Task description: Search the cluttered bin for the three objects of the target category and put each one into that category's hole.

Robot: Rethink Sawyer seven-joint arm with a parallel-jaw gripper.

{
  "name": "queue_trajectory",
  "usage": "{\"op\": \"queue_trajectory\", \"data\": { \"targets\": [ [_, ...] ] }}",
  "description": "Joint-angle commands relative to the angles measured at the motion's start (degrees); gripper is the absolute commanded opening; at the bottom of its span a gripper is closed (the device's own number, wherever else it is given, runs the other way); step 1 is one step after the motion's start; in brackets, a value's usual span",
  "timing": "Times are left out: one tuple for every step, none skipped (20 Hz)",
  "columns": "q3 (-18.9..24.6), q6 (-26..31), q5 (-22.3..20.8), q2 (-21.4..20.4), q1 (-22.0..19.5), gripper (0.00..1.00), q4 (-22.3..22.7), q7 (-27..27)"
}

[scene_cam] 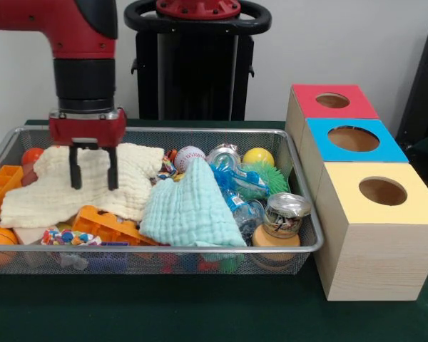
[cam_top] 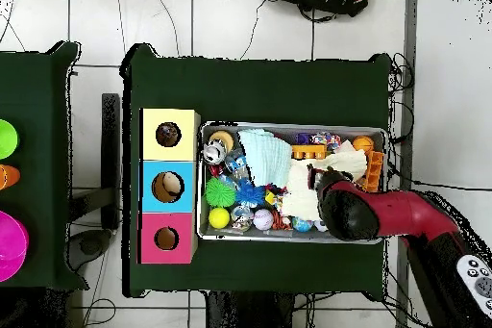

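The gripper (scene_cam: 92, 169) hangs over the left part of the cluttered bin (scene_cam: 157, 132), its two black fingers (scene_cam: 75, 169) spread apart with nothing between them, their tips just above or touching the cream cloth (scene_cam: 53, 191); which, I cannot tell. Two cloths lie in the wire basket: the cream one at left and one pale green cloth (scene_cam: 189, 210) in the middle. Of the knotted rope bundles only two show for certain: one rope bundle (scene_cam: 65, 236) at the front left, beside the orange plastic tray (scene_cam: 107, 225), and a second, half-hidden rope bundle (scene_cam: 165, 168) between the two cloths near the baseball (scene_cam: 188, 157). Three wooden boxes stand in a row right of the bin, each with one round opening; the hole (scene_cam: 353, 139) in the blue-topped middle box is apart from the bin.
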Motion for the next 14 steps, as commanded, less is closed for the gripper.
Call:
{"op": "queue_trajectory", "data": {
  "targets": [
    [7.8,13.8,5.1,3.2,-0.6,1.00,-7.6,-13.8],
    [7.6,13.1,4.5,4.3,-0.1,1.00,-8.7,-13.2],
    [7.0,11.8,3.2,5.6,0.7,1.00,-9.7,-12.0],
    [6.3,10.2,2.2,6.8,1.6,1.00,-10.4,-10.1],
    [5.6,8.7,1.2,8.0,2.5,1.00,-11.2,-8.2],
    [5.6,8.3,1.1,8.9,2.8,1.00,-12.0,-7.8],
    [5.6,8.0,1.0,9.8,3.1,1.00,-12.8,-7.5],
    [5.9,8.0,1.1,10.6,3.1,1.00,-13.7,-7.9],
    [6.2,8.0,1.2,11.3,3.2,1.00,-14.6,-8.3],
    [6.4,7.5,1.2,12.3,3.4,1.00,-15.5,-8.2],
    [6.7,6.9,1.1,13.3,3.5,1.00,-16.3,-8.1],
    [6.9,6.3,1.1,14.3,3.7,1.00,-17.2,-8.1],
    [7.1,5.9,1.4,14.6,3.9,1.00,-17.5,-7.6],
    [7.1,5.8,1.6,15.0,4.2,1.00,-17.9,-7.2]
  ]
}}
